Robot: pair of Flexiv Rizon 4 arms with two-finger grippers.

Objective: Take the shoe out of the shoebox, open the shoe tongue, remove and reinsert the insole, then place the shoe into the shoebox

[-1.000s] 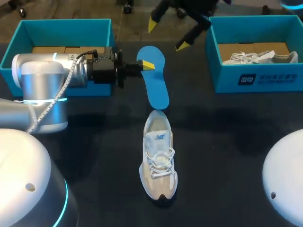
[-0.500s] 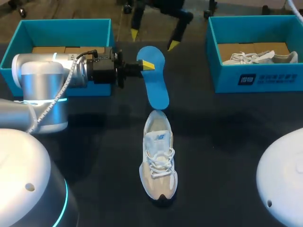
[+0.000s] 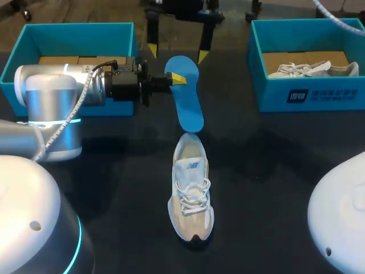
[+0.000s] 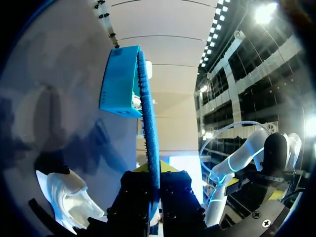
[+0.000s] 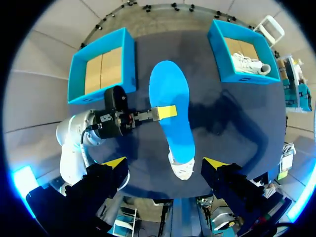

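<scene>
Left tool (image 3: 175, 78) clamps the insole (image 3: 187, 97) just past the heel of the shoe (image 3: 191, 191). Right tool (image 3: 177, 53), fingers (image 3: 202, 56) spread, hovers farther past. Boxes (image 3: 74, 31) (image 3: 325, 94) flank the shoe, well apart, on the dark counter (image 3: 274, 165).

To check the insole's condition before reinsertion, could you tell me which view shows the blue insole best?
The right wrist view: the insole shows face-on from above, nearly its whole outline. The head view shows the insole whole, but slanted. The left wrist view shows only its edge, between the fingers of the left gripper.
</scene>
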